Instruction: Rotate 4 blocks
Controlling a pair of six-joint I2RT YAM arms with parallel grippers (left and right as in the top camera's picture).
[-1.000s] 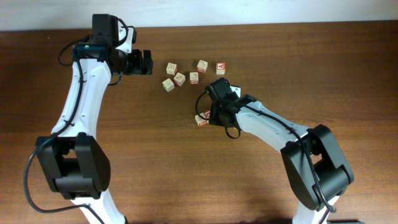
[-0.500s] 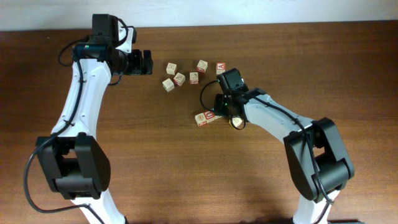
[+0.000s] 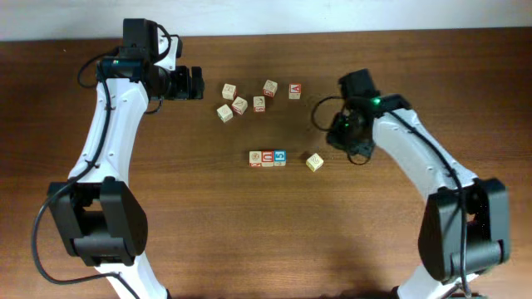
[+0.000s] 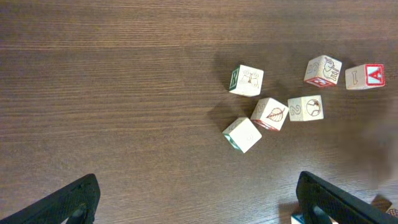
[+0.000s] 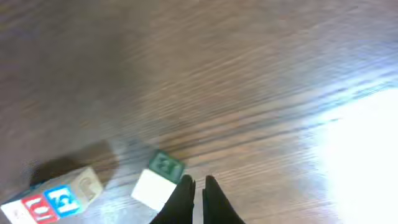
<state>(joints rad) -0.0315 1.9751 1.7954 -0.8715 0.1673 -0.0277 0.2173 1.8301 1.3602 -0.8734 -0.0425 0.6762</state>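
Overhead: row of three pale wooden alphabet cubes (image 3: 267, 157) sits mid-table on the brown wood table (image 3: 208, 216), sides touching, red and blue print up. The fourth pale wooden cube (image 3: 314, 162), yellowish print, lies just right of the row with a gap and is turned at an angle.

R gripper (image 3: 343, 135) is up-right of that cube, apart from it. R wrist cam adds detail: R gripper (image 5: 198, 180) fingers nearly together, nothing between them. It also shows a green side face on the fourth cube (image 5: 157, 180) and the row (image 5: 50, 200) at the frame edge.

L gripper (image 3: 194, 84) is at far left, jaws spread wide and empty. L wrist cam shows L gripper (image 4: 199, 205) over bare wood, w/ the cluster of five faint-print cubes (image 4: 269, 114) and the cube w/ red A (image 4: 367, 76) ahead. Prints read clearer here than from overhead.
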